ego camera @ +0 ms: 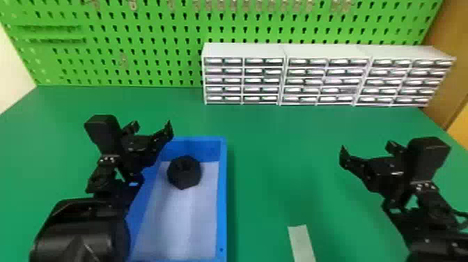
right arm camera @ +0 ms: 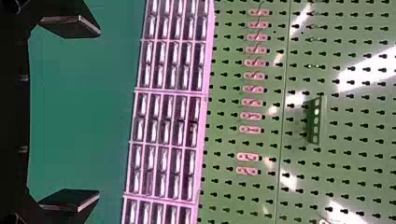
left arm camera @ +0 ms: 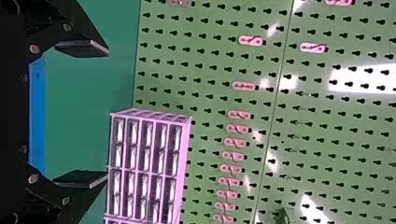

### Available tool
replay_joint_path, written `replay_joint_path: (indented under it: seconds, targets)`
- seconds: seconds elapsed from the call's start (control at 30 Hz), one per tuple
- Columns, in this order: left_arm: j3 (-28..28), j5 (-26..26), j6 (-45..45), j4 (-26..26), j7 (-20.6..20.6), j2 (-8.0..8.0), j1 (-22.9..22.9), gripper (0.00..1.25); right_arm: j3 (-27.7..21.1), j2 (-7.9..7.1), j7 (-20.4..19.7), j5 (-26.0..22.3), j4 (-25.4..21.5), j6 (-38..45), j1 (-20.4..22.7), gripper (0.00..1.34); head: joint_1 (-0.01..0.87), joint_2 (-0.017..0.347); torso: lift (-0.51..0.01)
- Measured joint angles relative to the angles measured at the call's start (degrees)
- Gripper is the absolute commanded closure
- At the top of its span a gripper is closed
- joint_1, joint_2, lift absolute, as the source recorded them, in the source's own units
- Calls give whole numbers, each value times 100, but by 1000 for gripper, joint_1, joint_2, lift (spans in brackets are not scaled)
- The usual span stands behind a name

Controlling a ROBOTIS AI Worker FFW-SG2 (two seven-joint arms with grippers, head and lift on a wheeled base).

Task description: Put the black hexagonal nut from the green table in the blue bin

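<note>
The black hexagonal nut lies inside the blue bin, toward its far end, on the pale bottom. My left gripper is over the bin's far left corner, left of the nut and apart from it. In the left wrist view, the left gripper has its two fingers wide apart and nothing between them; part of the bin's blue wall shows behind. My right gripper stands over the green table, well right of the bin. In the right wrist view, the right gripper is likewise open and holds nothing.
White drawer cabinets line the table's back right, in front of a green pegboard with hooks. A pale strip lies on the table near the front edge, between the bin and the right arm.
</note>
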Motion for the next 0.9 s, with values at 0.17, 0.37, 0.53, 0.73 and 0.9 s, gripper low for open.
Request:
replay_joint_path:
  seconds: [0.17,0.37,0.53,0.73,0.9]
  targets:
    - [1,-1,0,0,3,0,-4,329,0,-2,0,0,0,3,-2,90,686,51,-97]
    - [1,-13,0,0,4,0,-4,329,1,-9,0,0,0,3,-8,90,686,51,-97]
    - [0,-17,0,0,3,0,-4,329,8,-9,0,-4,0,3,-7,90,686,51,-97]
    - [4,-17,0,0,2,0,-4,329,9,-17,0,-22,0,7,-4,90,686,51,-97]
    - [1,-10,0,0,3,0,-4,329,9,-17,0,-31,0,12,-3,90,686,51,-97]
